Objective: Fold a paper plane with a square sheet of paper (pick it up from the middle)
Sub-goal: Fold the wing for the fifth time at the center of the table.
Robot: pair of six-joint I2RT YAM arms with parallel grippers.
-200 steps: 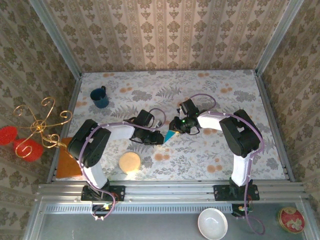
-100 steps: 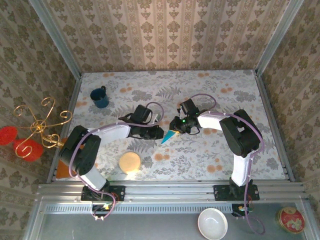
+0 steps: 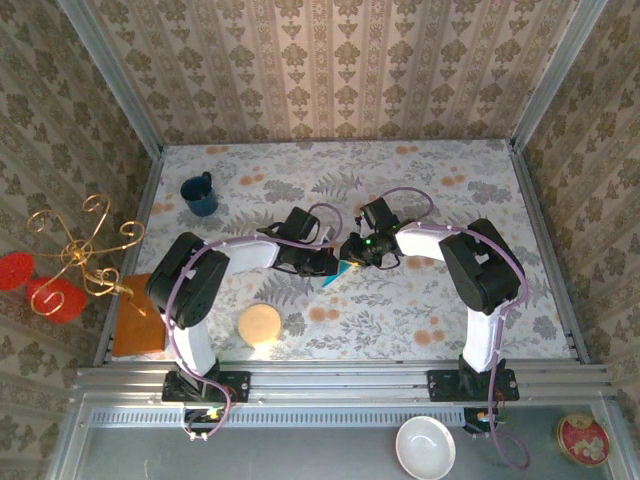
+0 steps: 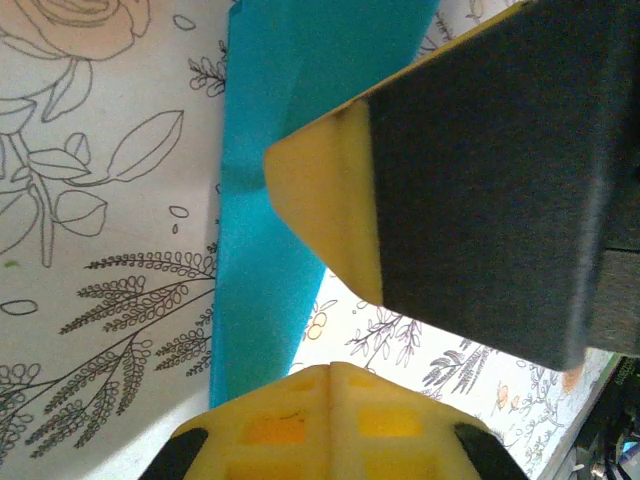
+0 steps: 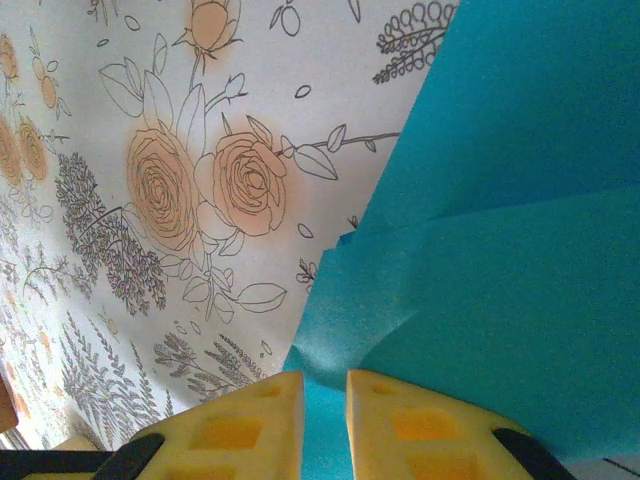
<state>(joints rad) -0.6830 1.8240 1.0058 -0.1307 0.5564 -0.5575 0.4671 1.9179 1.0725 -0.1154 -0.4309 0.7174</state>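
The left pincer (image 3: 328, 265) has moved right to meet the right pincer (image 3: 352, 258) and is clenched at the edge of the paper (image 3: 343, 268). The right pincer rests, parted, on the creased paper over the middle of the desk (image 3: 420, 190).

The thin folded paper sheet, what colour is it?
The thin paper sheet is plain bright turquoise-blue; best in the right wrist view.

The square sheet of paper (image 5: 520, 180) is showing as thin turquoise paper, matt and faintly grainy, creasing softly just above the right gripper (image 5: 325, 420). Its pads (image 5: 430, 430) are looking like smooth, matt yellow plastic. Just above the left gripper (image 4: 332, 385), a finger shell (image 4: 480, 180) is appearing matt black. Beneath both grippers, the table covering (image 5: 90, 250) is reading as a smooth, floral-printed sheet.
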